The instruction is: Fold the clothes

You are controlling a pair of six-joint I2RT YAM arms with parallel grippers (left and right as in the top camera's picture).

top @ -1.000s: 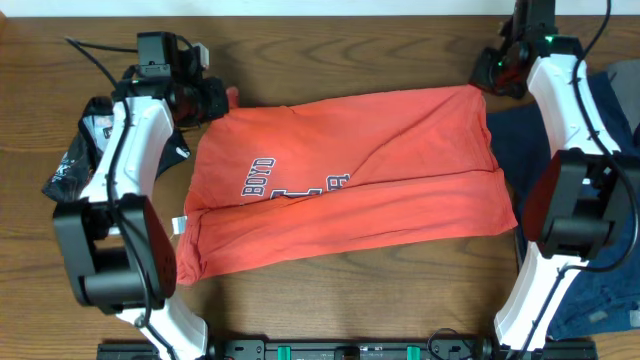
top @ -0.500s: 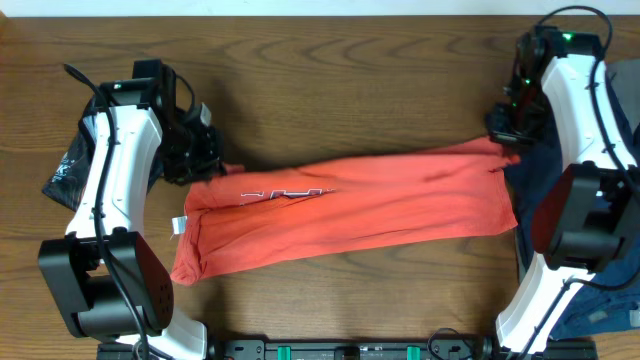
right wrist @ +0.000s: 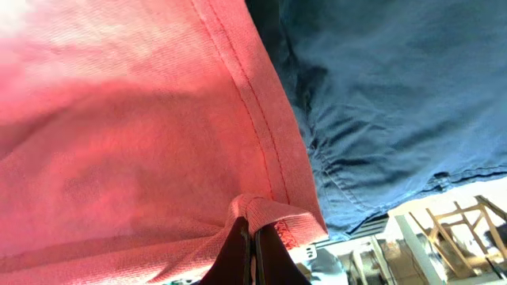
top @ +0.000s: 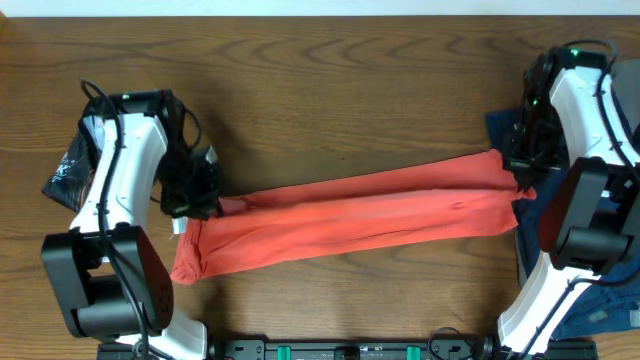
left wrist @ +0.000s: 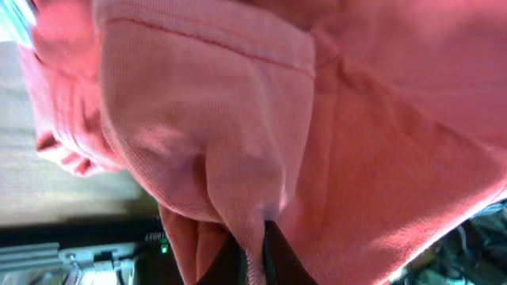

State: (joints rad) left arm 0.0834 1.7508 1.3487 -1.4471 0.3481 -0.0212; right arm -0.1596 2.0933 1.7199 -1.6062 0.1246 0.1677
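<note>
One wooden table (top: 330,90) carries everything. On it I count three garments and two claws.

The biggest garment in view is the one red shirt (top: 350,215). It is a long narrow band stretched between the two claws, with one end at each. The end at the left claw sits a little nearer to the robot's base than the end at the right claw. No lettering can be made out on it.

The one navy garment (top: 503,130) lies just beside the right claw and on its outer side. The right arm hides much of it and the picture edge cuts it off. The one black garment (top: 68,170) lies on the outer side of the left claw, apart from it. The left arm covers part of it, and its print is too small to read.

The left claw (top: 200,195) has its jaws narrow, pinched on a fold of the shirt's end. The right claw (top: 522,170) grips the other end in the same way.

From overhead the fingers are hidden under the wrists. Each wrist camera shows dark fingertips meeting on a red pleat, and a stitched hem close by. The right wrist camera also shows navy cloth directly past the hem. Only the overhead camera shows the whole band and the black garment.
</note>
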